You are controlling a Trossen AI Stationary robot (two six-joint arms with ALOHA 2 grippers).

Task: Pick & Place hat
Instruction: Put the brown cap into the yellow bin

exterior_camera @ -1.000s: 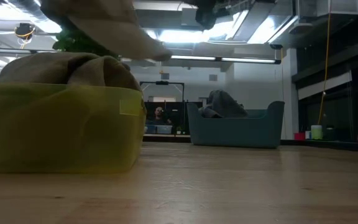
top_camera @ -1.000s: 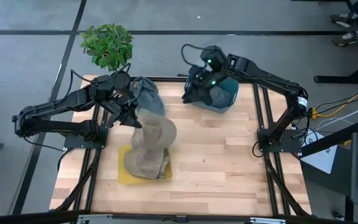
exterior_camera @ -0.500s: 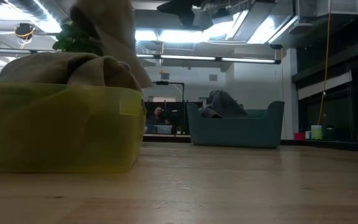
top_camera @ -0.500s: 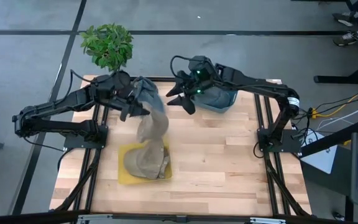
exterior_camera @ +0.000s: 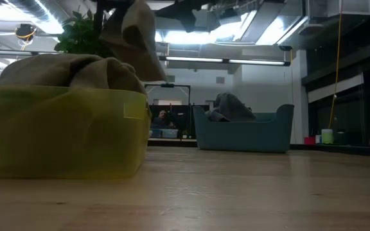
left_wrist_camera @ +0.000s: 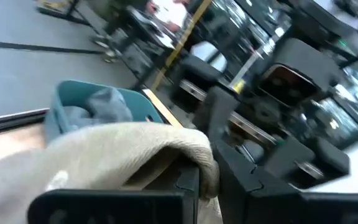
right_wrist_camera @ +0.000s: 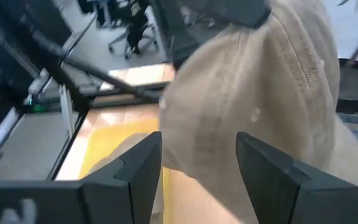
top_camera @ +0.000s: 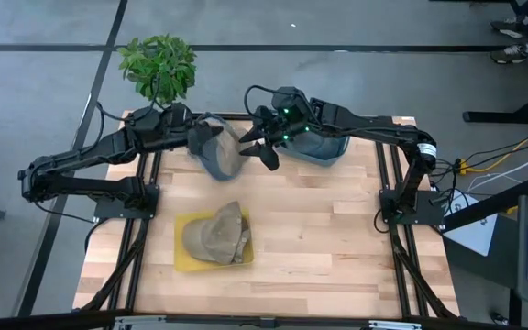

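Note:
My left gripper is shut on a tan cap held in the air over the far-left part of the table; in the low view the cap hangs above the yellow bin. My right gripper is open and level with the cap, just to its right. In the right wrist view the cap fills the space beyond my open fingers. Whether they touch it, I cannot tell. More tan caps lie in the yellow bin. My left gripper holds the cap by its edge on the left side, coming level from the table's left. In the left wrist view the tan cloth drapes over my fingers and hides the place of contact. The cap is lifted clear and hangs below the hold.
A blue bin with grey caps stands at the far right of the table, under my right arm. A potted plant stands beyond the far-left corner. Bare wood lies near and right of the yellow bin.
My left gripper has risen and drawn toward the far edge. The cap was already in the air before, clear of the yellow bin. My right gripper has swung from above the blue bin toward the table's left, up to the cap.

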